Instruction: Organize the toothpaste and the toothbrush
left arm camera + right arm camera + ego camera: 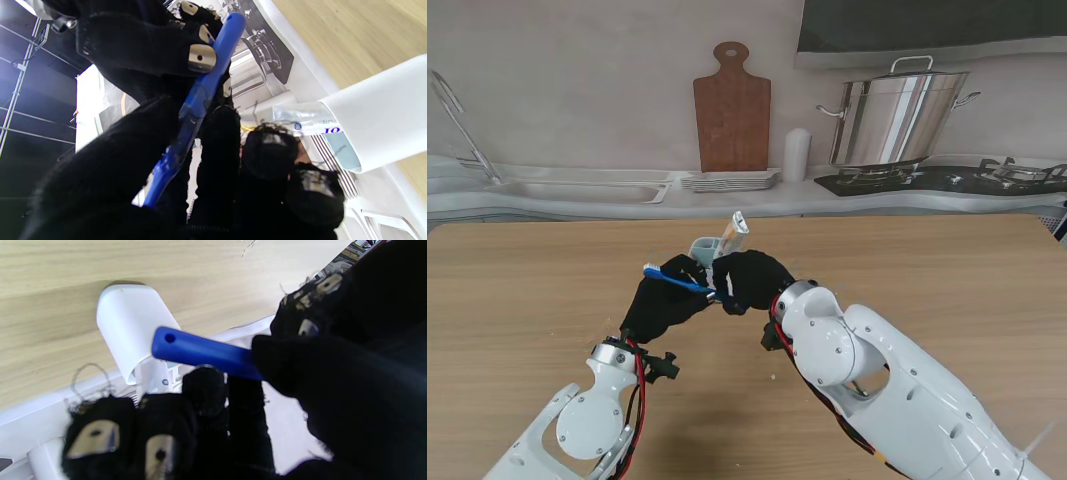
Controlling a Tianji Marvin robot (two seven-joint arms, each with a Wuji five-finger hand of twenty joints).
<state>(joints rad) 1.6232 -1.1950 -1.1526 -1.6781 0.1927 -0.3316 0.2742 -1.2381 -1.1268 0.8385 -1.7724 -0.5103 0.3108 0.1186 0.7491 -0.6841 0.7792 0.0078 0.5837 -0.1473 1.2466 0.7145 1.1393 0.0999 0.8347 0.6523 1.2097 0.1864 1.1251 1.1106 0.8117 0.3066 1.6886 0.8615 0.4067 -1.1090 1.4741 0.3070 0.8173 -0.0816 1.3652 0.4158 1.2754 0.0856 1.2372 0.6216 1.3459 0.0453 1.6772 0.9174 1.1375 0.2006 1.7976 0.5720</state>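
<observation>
My two black-gloved hands meet over the middle of the wooden table, both on a blue toothbrush (679, 280). The left hand (662, 305) has its thumb and fingers closed around the toothbrush (196, 100), and the right hand (752, 280) pinches the same handle with its fingertips (200, 56). A free blue end with a small hole (170, 338) sticks out toward a white cup (703, 246). The cup (130, 323) stands just beyond the hands, and a toothpaste tube (736, 230) leans out of it. The left wrist view shows the tube (300, 118) inside the cup (383, 113).
Behind the table's far edge runs a kitchen counter with a sink (577, 190), a wooden cutting board (732, 110), stacked plates (730, 181), a white bottle (797, 153) and a steel pot (907, 115) on a stove. Bare wood (947, 270) lies on both sides of the hands.
</observation>
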